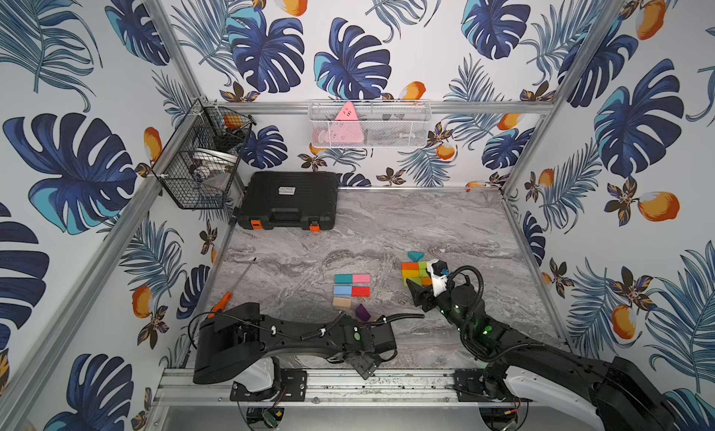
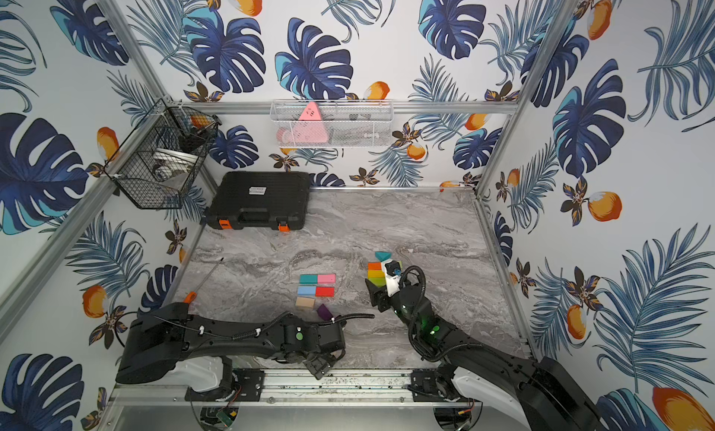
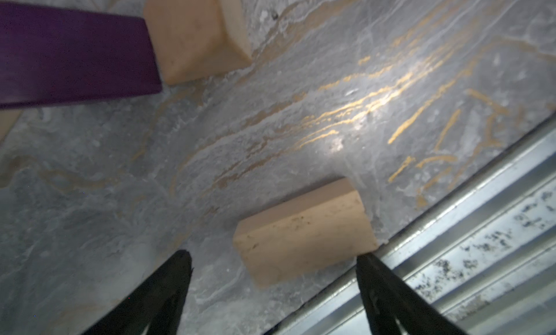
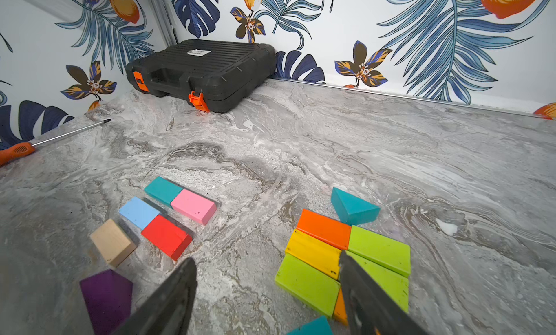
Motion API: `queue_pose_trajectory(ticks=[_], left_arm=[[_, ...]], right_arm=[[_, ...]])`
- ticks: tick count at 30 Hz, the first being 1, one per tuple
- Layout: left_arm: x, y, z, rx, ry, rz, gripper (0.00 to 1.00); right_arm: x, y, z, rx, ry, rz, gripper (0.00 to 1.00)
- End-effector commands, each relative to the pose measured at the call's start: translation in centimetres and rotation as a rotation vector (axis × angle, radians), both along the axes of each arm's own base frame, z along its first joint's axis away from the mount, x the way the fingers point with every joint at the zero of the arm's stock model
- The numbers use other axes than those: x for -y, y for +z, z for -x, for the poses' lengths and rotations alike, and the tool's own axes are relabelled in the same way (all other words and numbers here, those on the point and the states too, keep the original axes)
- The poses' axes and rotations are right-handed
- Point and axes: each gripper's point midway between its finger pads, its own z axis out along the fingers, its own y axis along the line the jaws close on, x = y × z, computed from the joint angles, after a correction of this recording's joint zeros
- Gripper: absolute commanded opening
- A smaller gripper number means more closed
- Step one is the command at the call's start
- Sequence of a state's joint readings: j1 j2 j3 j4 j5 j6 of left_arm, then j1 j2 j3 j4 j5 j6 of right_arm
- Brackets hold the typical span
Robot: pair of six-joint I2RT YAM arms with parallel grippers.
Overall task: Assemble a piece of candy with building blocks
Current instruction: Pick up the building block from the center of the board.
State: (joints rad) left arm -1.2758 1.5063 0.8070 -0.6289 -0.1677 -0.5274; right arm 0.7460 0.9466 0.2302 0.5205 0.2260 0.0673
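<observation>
Landmark: the cluster (image 4: pixel 379 249) of orange, yellow and green blocks, packed edge to edge.
Far end: a teal triangle (image 4: pixel 353 208) touches the cluster's far side.
Near end: a second teal triangle (image 4: pixel 311 327) sits at the cluster's near side. It is partly cut off in the right wrist view, so I cannot tell if they touch.
Right claw (image 4: pixel 266 258): spread and pinching nothing. One finger hangs over the cluster's yellow-green seam, the other over bare table (image 4: pixel 301 153) to its left.
Left claw (image 3: pixel 272 255): spread wide and empty, well left of the cluster and nearer the robot, by the front rail (image 3: pixel 481 258). A plain block (image 3: pixel 304 231) lies just ahead of its tips.
Spares: left of the cluster and apart from it, a teal block (image 4: pixel 161 189), pink block (image 4: pixel 194 205), blue block (image 4: pixel 137 211) and red block (image 4: pixel 167 235) form a tidy two-by-two. A wood cube (image 4: pixel 112 241) and a purple piece (image 4: pixel 106 297) lie nearer the robot.
Done, as I judge it: a body with a wrapper triangle at each end, so the candy looks nearly built.
Left: probably squaring up the near end. Whether any spare belongs in it cannot be told.
</observation>
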Motion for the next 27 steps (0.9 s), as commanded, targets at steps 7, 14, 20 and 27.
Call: queue_pose_trajectory(ticks=[7,14,20,27], left_arm=[[0.6,0.2,-1.9,0.038,0.036,0.015,0.89],[1.7,-0.2,-0.2,-0.047,0.007,0.119,0.82],[1.5,-0.6,0.2,-0.067,0.01,0.127,0.73],[2.0,-1.5,0.4,-0.081,-0.003,0.124,0.62]], right_arm=[[-0.6,1.0,-0.3,0.022,0.012,-0.034,0.77],[-0.4,1.1,-0.3,0.026,0.004,-0.034,0.78],[-0.4,1.0,-0.3,0.026,0.005,-0.03,0.78],[-0.4,0.9,-0.4,0.021,0.0,-0.026,0.78]])
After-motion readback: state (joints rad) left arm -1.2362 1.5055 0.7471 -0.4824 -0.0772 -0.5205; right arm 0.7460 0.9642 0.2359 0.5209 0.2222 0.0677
